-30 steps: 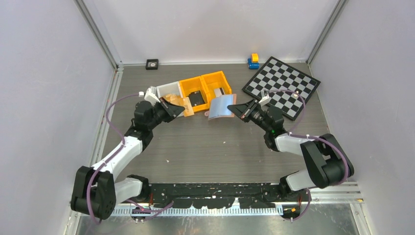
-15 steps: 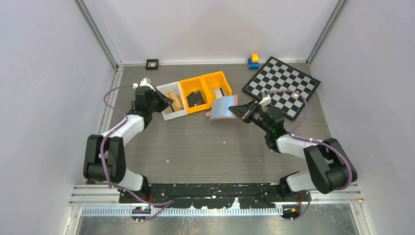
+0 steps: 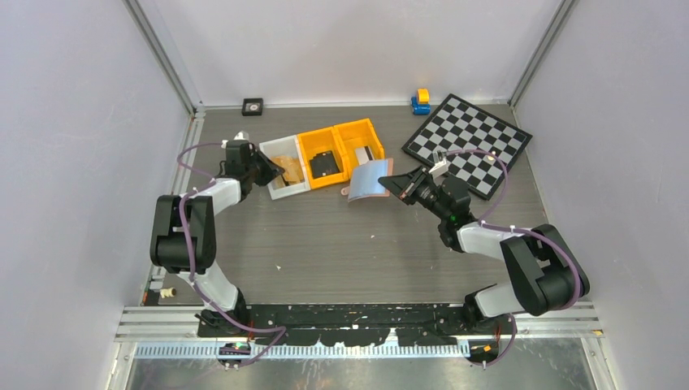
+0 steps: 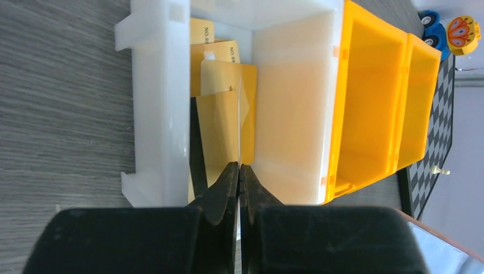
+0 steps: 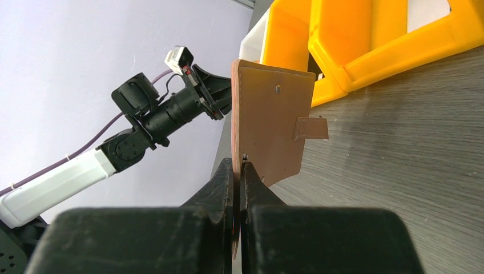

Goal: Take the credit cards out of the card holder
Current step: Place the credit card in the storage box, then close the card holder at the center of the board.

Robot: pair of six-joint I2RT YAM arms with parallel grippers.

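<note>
Three bins stand in a row behind table (image 3: 341,244) centre, walls touching: left bin (image 3: 276,145), middle bin (image 3: 318,134), right bin (image 3: 361,124). The credit cards (image 4: 220,114) lie in the left bin, with the left gripper (image 3: 279,169) over that bin's left side. A chunky item (image 3: 325,163) sits in the middle bin. The right bin holds something flat, possibly another card. The card holder (image 3: 370,177) is just before the right bin, its right edge pinched by the right gripper (image 3: 388,184). The checkerboard (image 3: 468,143) lies back right, with the toy (image 3: 420,101) behind its left corner. A small square block (image 3: 253,106) sits at the back wall, left.

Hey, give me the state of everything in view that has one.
Card holder: open, tab unsnapped, held upright.
Right gripper: jaws shut on card holder.
Left gripper: jaws shut on a credit card, at white bin.
Gold cards: inside white bin.
Orange bins: black item in one.
</note>
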